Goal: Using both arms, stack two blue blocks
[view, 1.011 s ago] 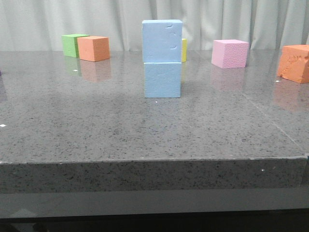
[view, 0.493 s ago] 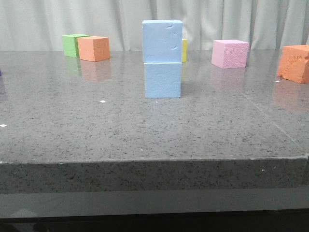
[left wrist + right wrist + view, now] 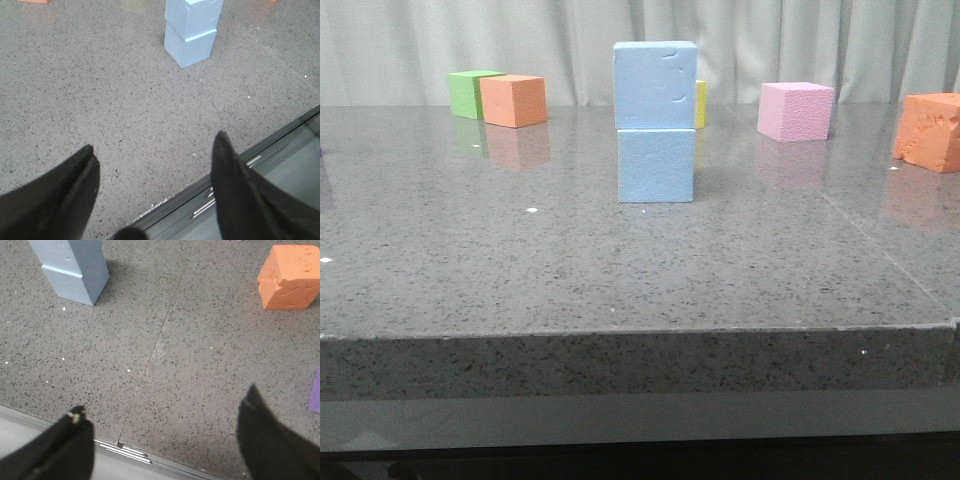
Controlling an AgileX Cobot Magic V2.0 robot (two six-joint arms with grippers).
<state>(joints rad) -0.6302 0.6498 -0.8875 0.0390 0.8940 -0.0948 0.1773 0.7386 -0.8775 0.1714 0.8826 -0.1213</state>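
Observation:
Two sky-blue cubes stand stacked at the table's middle: the upper blue block (image 3: 655,85) rests on the lower blue block (image 3: 656,165). The stack also shows in the left wrist view (image 3: 192,30) and in the right wrist view (image 3: 75,270). Neither arm shows in the front view. My left gripper (image 3: 155,150) is open and empty over the table's near edge, well short of the stack. My right gripper (image 3: 165,412) is open and empty, also over the near edge, to the right of the stack.
A green cube (image 3: 470,93) and an orange cube (image 3: 514,100) stand at the back left. A yellow cube (image 3: 701,103) peeks from behind the stack. A pink cube (image 3: 796,110) and a rough orange cube (image 3: 930,131), also in the right wrist view (image 3: 292,276), stand at the right.

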